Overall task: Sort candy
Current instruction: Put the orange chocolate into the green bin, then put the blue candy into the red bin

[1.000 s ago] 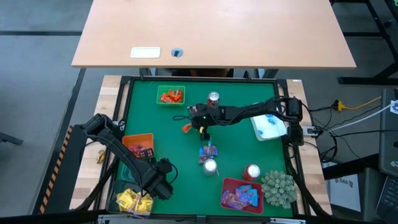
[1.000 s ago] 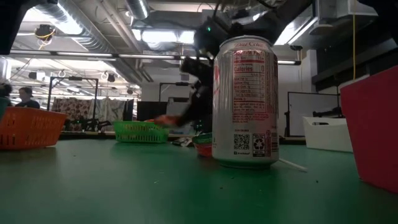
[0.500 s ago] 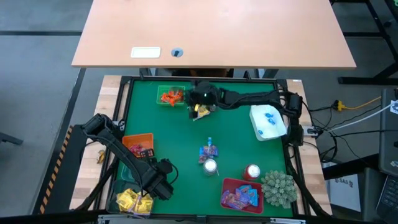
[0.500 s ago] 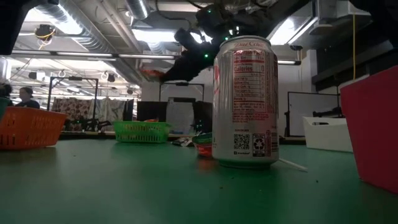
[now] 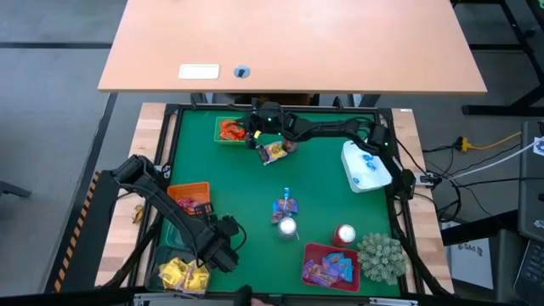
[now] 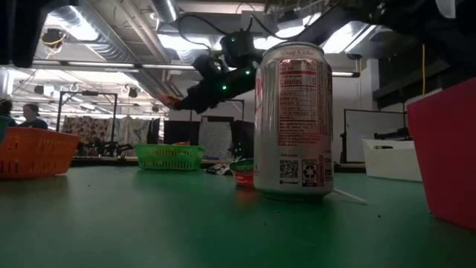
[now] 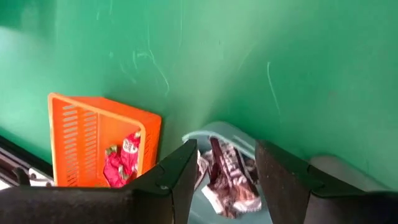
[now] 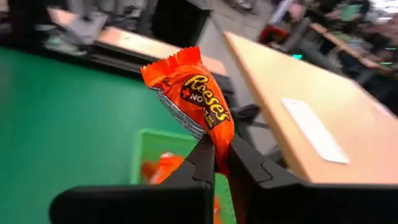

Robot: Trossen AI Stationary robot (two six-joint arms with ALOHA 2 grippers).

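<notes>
My right gripper (image 8: 221, 148) is shut on an orange packet (image 8: 189, 92) and hovers above the green basket (image 5: 231, 129) at the table's far side, which holds orange sweets (image 8: 160, 169). In the low view the packet (image 6: 169, 99) hangs high over that basket (image 6: 169, 158). My left gripper (image 7: 224, 177) is open near the table's near left corner, above an orange basket (image 7: 93, 134) and a pale bowl of dark-wrapped sweets (image 7: 227, 174). A few loose sweets (image 5: 286, 206) lie on the green mat beside a can (image 5: 287, 227). My right gripper pinches the orange packet by its lower end (image 8: 219, 138) between its two fingers. The rest of the packet stands out past the fingertips. It is lifted clear, well above the green basket.
A red bin of blue and purple sweets (image 5: 331, 266), a white bin (image 5: 367, 168), a bin of yellow sweets (image 5: 183, 274) and the orange basket (image 5: 191, 198) stand round the mat. A second can (image 5: 344, 235) and a spiky plant (image 5: 380, 257) sit near right.
My right gripper, shut on the orange packet, rose from the middle of the mat and swung toward the far left, ending above the green basket. The packet went from a little above the mat to lifted clear.
</notes>
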